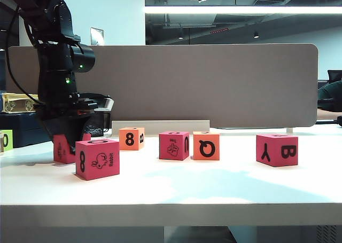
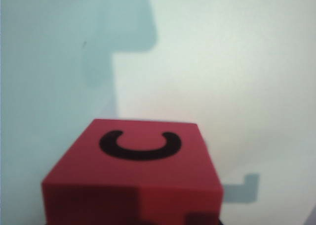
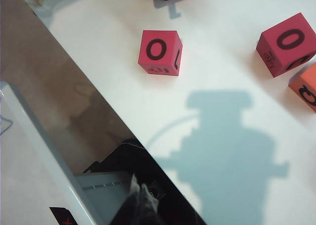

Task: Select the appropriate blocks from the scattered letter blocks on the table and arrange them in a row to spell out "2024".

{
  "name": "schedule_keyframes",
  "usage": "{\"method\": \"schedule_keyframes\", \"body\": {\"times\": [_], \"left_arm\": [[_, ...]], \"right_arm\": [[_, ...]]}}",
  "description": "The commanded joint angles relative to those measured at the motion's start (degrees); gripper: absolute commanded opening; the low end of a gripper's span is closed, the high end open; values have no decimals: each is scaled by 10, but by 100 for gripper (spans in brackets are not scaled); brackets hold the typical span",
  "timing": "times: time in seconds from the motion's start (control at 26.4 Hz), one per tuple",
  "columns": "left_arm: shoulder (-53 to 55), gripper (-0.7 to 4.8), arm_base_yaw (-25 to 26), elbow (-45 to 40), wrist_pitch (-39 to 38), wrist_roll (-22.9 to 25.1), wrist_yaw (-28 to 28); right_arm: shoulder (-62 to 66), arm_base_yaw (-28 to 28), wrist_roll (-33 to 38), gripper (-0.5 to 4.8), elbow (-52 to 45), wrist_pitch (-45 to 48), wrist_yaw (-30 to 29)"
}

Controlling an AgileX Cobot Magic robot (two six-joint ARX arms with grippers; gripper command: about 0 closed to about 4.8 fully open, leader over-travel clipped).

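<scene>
The left gripper is down at the far left of the table, straddling a pink cube that sits on the surface. In the left wrist view that cube fills the near part of the picture, top face showing a black curved mark, and by the gripper's reading the jaws have closed onto it.

The right gripper appears only at the bottom of its own wrist view; its wrist camera looks down from high over the near table edge, and by its reading it is shut and empty.

Along the row to the right stand the rabbit cube nearest, the orange 8 cube farther back, then a pink cube with a small drawing touching or just beside the orange Q cube, and the Y/B cube well apart at right.

Risks: the foam cube sits low between the jaws, so an off-centre squeeze could twist or pop it out. Carrying it right, the arm could clip the rabbit cube just beside it. A cube could also be set down with the wrong face forward.
</scene>
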Motion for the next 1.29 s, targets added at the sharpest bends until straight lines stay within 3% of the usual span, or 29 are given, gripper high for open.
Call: {"method": "schedule_keyframes", "body": {"times": [0.04, 0.27, 0.46, 0.8, 1.29], "left_arm": [[-2, 205, -7, 2, 8, 1, 3], [-2, 205, -46, 4, 15, 40, 18], [-2, 205, -76, 4, 59, 41, 18], [-1, 205, -99, 4, 115, 41, 32], [-1, 215, -120, 4, 132, 60, 44]], "right_arm": [[-2, 1, 0, -2, 2, 9, 9], [-2, 1, 0, -2, 2, 16, 26], [-2, 1, 0, -2, 2, 15, 26], [-2, 1, 0, -2, 2, 12, 26], [-2, 1, 0, -2, 2, 11, 26]]}}
